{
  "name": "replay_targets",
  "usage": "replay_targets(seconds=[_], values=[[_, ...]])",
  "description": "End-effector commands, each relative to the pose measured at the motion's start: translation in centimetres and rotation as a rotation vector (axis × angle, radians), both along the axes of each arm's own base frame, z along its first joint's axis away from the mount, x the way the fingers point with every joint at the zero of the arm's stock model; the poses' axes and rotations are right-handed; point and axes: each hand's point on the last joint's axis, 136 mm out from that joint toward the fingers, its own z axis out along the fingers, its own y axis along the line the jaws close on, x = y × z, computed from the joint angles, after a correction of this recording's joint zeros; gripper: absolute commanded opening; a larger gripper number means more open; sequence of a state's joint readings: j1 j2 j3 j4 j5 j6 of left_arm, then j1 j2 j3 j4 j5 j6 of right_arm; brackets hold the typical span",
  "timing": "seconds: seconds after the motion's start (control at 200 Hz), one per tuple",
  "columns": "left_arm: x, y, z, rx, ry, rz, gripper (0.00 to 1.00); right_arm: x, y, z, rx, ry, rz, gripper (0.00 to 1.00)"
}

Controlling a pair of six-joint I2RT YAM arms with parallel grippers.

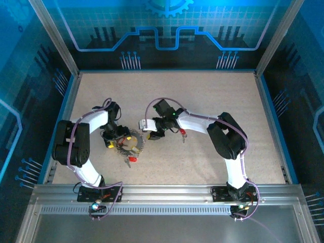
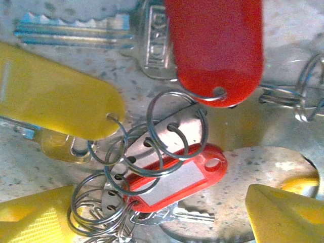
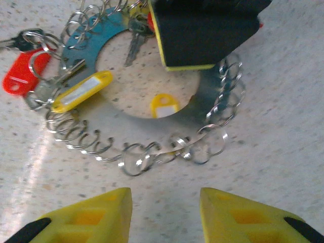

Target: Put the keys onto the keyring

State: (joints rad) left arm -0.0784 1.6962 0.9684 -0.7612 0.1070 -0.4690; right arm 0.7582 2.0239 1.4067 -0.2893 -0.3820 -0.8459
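The keyring [image 1: 133, 145] lies flat on the table, a grey band with small split rings around its rim. Keys with red and yellow tags hang from those rings: a red tag [image 2: 179, 179], a larger red one [image 2: 215, 45] and a yellow one [image 2: 50, 96]. My left gripper [image 1: 117, 137] hovers low over the ring's left side, its yellow fingers wide apart and open [image 2: 162, 223]. My right gripper [image 3: 164, 217] is open just off the ring's right rim [image 3: 101, 127], nothing between its fingers. A yellow-tagged key [image 3: 83, 91] and a red-tagged key [image 3: 23, 73] show on the ring's front side.
A loose key with a red head [image 1: 183, 133] lies on the table to the right of my right gripper [image 1: 151, 135]. Another red-headed key [image 1: 132, 159] sits just in front of the ring. The left gripper's black and yellow finger [image 3: 202, 30] overhangs the ring.
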Motion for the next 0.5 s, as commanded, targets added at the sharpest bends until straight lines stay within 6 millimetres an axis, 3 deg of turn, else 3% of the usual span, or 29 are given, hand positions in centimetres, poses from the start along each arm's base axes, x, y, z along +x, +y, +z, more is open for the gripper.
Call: replay_targets(seconds=[0.0,0.16,0.305,0.495], values=[[8.9,-6.4,3.3,-0.277,-0.439,-0.145,0.85,0.2,0.0,-1.1,-0.095,-0.078,0.162,0.41],[7.9,-5.1,5.7,-0.215,-0.480,-0.103,0.86,0.1,1.1,-2.1,-0.128,-0.055,0.229,0.40],[7.0,-1.6,7.2,-0.088,-0.496,-0.025,0.88,-0.1,0.1,-4.0,-0.218,-0.030,0.255,0.40],[6.2,-0.1,8.8,-0.065,-0.547,0.013,0.89,-0.5,-1.9,-2.7,-0.219,0.051,0.252,0.40]])
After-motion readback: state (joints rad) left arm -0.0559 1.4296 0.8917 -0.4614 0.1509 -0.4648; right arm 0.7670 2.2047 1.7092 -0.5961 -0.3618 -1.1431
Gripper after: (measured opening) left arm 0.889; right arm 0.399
